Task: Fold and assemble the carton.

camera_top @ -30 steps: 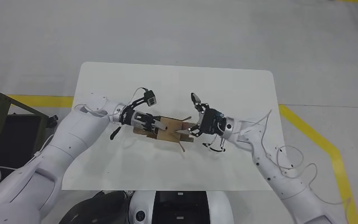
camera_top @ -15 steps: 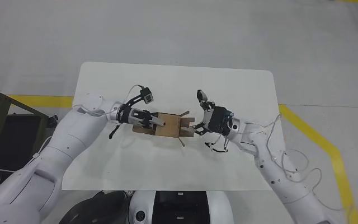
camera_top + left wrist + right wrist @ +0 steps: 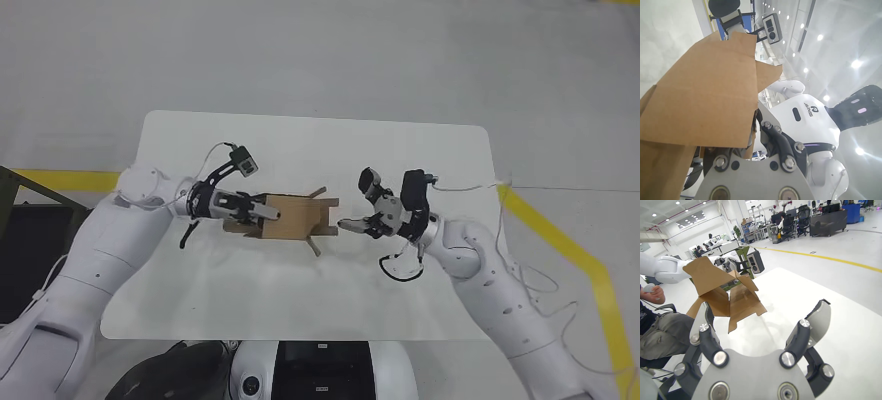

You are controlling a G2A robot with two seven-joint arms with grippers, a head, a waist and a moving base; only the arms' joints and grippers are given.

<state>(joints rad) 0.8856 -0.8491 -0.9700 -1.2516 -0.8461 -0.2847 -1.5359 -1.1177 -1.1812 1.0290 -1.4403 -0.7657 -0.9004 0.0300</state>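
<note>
- pale grey floor with a yellow line surrounds a white worktop, and the carton sits near the middle of it, between the two arms.
- the left hand is at the carton's left end, pressed together on a cardboard panel. in the left wrist view the panel lies across the fingers and hides most of them.
- that grip looks meant to anchor the carton and keep its open end facing the other arm, so the flaps can be worked from there.
- the carton is partly opened into a tube. its end flaps splay outward at the right end, none folded in yet, so the job seems at an early stage.
- in the right wrist view the carton appears tilted, with its lower flap hanging toward the worktop. whether the body rests on the surface is hard to tell.
- the right hand is spread wide and holds nothing. it sits just beside the flaps, apart from them, with its fingertips aimed at the open end.
- the left forearm runs well above the worktop with the wrist turned toward the centre, while the right arm is bent at the elbow with the forearm angled in.
</note>
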